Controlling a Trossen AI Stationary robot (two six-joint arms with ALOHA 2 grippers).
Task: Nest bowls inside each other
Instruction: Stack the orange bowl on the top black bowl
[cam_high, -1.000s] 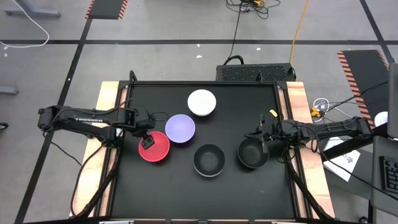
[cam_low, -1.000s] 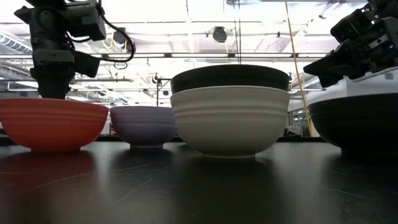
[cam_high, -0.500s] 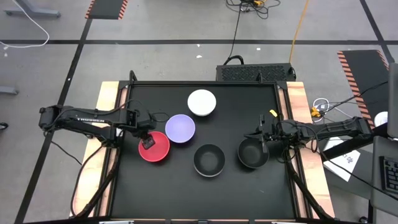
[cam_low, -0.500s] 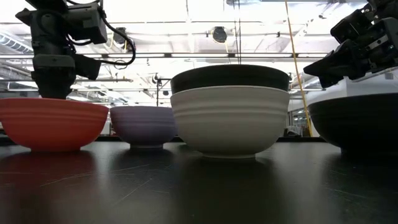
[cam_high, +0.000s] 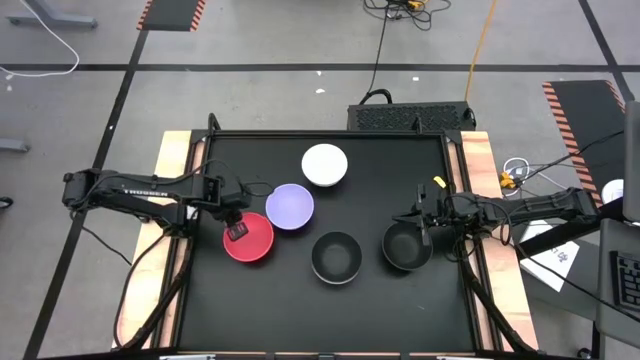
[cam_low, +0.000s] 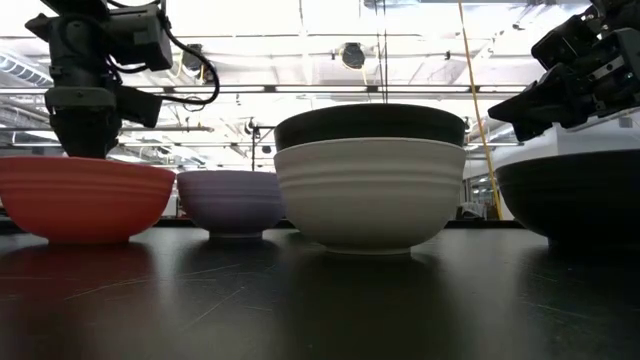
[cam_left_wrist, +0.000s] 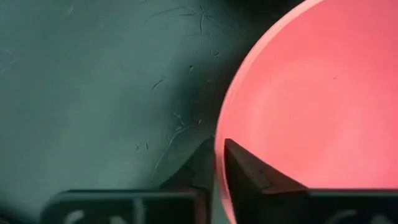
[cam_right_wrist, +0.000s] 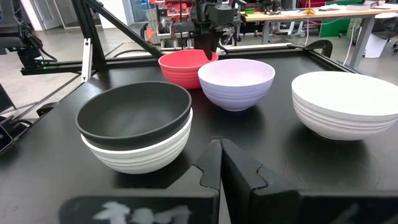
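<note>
The red bowl (cam_high: 252, 242) stands on its base at the left of the black table, and my left gripper (cam_high: 236, 230) is shut on its rim. Beside it stand the lavender bowl (cam_high: 289, 206) and, farther back, a white bowl (cam_high: 325, 165). A black bowl nested in a white one (cam_high: 336, 257) sits near the middle front. My right gripper (cam_high: 425, 228) is shut over the right side of another black bowl (cam_high: 403, 248), with nothing between its fingers in the right wrist view (cam_right_wrist: 219, 163). My left gripper has the red bowl's rim (cam_left_wrist: 219, 134) on the bowl's left side, with one finger (cam_left_wrist: 245, 171) inside the bowl and the other (cam_left_wrist: 200, 168) outside. The fingers come from above, pointing down. The bowl stays upright on the table.
The table's raised edges and wooden side strips (cam_high: 172, 200) border the black surface. Free room lies along the near edge (cam_high: 300, 310) and at the far right (cam_high: 400, 170). Cables and a dark box (cam_high: 410, 115) lie beyond the far edge.
My left gripper has shut on the red bowl's rim from above. The red bowl has stayed where it was.
</note>
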